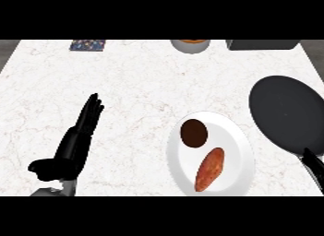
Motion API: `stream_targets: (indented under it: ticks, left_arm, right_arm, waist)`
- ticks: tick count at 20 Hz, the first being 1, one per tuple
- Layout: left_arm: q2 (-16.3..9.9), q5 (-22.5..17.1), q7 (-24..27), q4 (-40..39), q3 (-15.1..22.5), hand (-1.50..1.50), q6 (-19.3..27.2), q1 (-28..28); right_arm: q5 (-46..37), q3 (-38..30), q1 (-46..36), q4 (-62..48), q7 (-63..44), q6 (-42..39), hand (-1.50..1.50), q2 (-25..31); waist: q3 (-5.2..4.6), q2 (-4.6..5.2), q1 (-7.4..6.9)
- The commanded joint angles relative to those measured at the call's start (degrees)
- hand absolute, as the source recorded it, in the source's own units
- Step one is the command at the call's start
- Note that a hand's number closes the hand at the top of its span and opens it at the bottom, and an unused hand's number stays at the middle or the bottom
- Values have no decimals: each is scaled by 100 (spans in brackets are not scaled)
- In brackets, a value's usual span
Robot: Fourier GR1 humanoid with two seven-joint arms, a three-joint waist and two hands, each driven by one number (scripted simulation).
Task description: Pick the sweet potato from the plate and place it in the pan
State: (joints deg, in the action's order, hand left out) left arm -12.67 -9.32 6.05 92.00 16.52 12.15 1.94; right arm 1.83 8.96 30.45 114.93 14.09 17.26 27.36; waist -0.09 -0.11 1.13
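Observation:
An orange-brown sweet potato [211, 169] lies lengthwise on the near half of a white plate [236, 138], right of centre on the counter. A dark brown round item [194, 132] sits on the plate's far half. The black pan [290, 115] rests just right of the plate. My left hand [79, 138] stays open at the lower left, fingers straight and pointing away, well apart from the plate. My right hand shows at the lower right edge.
The counter is white marble. Along its far edge stand a small patterned box [88, 45], a pale round container [190, 45] and a dark grey block [263, 44]. The counter's left edge slants down out of the view's left side.

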Motion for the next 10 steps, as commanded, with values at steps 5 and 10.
stream_targets:
  ticks: [5,10]
  left_arm:
    - [108,62,289,-347,-5,0,-200,47]
    - [210,18,73,-274,-73,0,-177,420]
  right_arm:
    - [-1077,322,-681,627,-2375,-381,-150,888]
    - [-1731,1114,-1613,348,-3721,-1053,-150,1107]
  waist:
    - [-4,30,-170]
    - [-5,47,-240]
